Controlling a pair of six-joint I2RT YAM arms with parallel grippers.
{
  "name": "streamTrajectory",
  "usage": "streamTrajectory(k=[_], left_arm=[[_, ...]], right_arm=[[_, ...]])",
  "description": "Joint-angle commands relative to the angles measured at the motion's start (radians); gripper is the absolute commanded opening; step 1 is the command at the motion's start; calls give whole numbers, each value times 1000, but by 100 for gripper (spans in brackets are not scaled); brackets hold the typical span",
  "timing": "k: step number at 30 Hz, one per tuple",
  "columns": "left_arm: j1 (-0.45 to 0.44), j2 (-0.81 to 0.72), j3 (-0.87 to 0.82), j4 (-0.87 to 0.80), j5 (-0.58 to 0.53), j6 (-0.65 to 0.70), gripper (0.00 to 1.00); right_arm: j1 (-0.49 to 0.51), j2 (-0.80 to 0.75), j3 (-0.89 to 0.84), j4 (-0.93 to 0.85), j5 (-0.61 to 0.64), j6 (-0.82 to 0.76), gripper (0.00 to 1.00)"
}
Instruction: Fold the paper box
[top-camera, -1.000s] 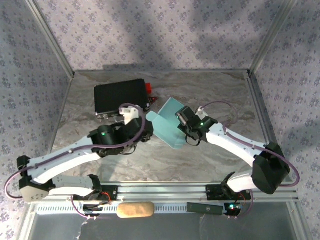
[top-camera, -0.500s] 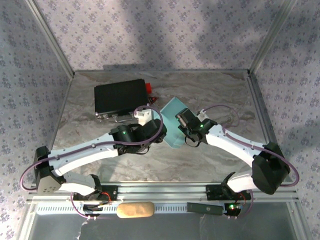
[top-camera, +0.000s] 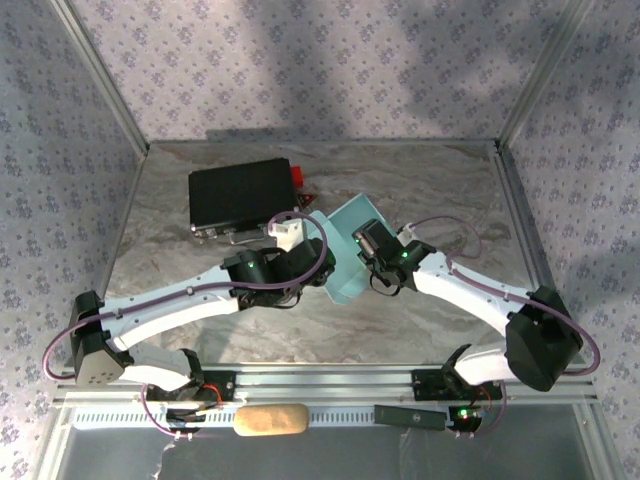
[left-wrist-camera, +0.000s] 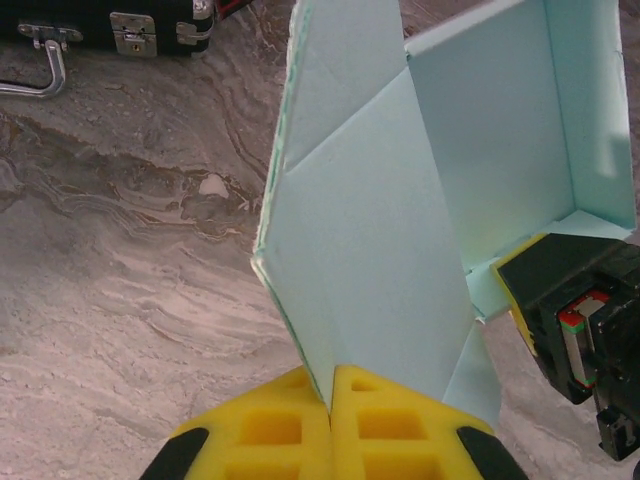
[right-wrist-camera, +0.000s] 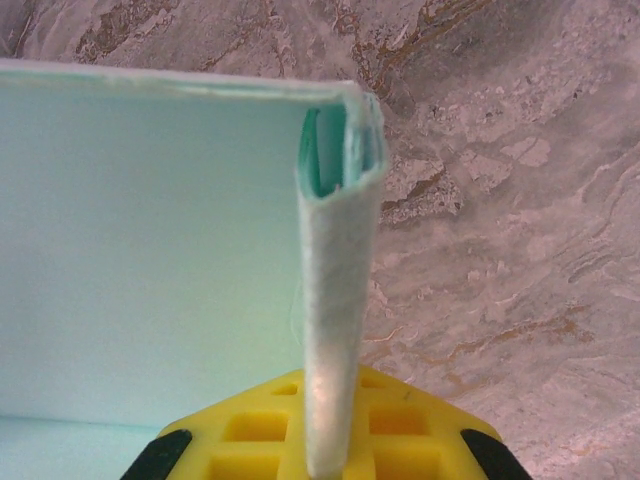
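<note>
Paper box (top-camera: 342, 272) between left pincer (left-wrist-camera: 331, 395) and right pincer (right-wrist-camera: 330, 440), each clamped onto it.

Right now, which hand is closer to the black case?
Left. The left hand pinches the paper box just off the near right corner of the black case; the right hand pinches the box's opposite edge, farther from the case.

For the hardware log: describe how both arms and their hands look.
The left arm and right arm have white links with black joint housings, a purple cable looping along each, and a small green light near the wrist. The left hand and right hand have yellow fingers with square recesses, on black bases.
</note>
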Motion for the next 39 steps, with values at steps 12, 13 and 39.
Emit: streamTrajectory(k=[12,13,39], left_arm=[[96,28,102,-189,104,201,0],[106,34,120,-213,111,232,0],[271,692,954,-796,176,1235,0]], right_arm=[[41,-216,-6,-112,27,-59,77],[42,-243,-3,-130,32,-75,78],[-427,-360,-137,191,-635,-1034,65]])
